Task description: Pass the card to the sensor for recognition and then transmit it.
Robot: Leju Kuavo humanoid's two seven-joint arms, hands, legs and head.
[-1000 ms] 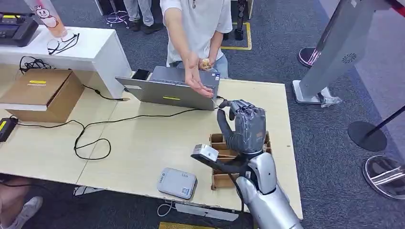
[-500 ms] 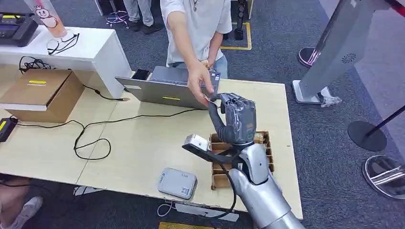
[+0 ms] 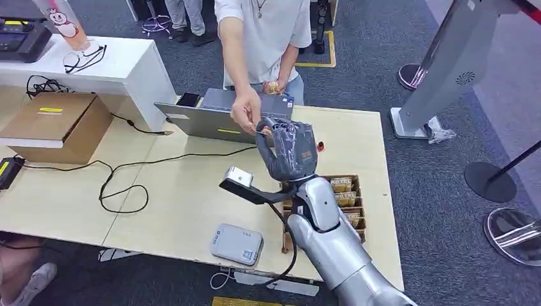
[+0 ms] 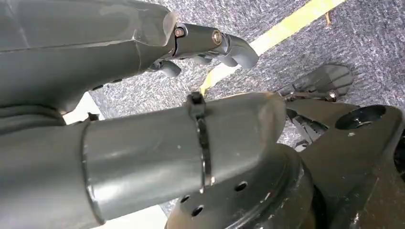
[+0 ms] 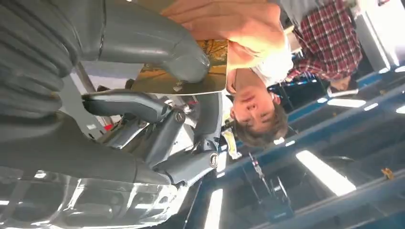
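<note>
Where a second ago the person's hand [image 3: 245, 115] waited open, it now pinches the card [image 5: 191, 71] held between thumb and fingers of my raised right hand [image 3: 290, 150] above the desk [image 3: 191, 185]: transfer under way, release pending.

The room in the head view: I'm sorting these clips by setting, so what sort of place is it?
Probably an office or a demo hall. A long wooden table holds a laptop and a card reader, the floor is grey carpet with yellow tape marks, and a cardboard box sits beside a white counter.
</note>
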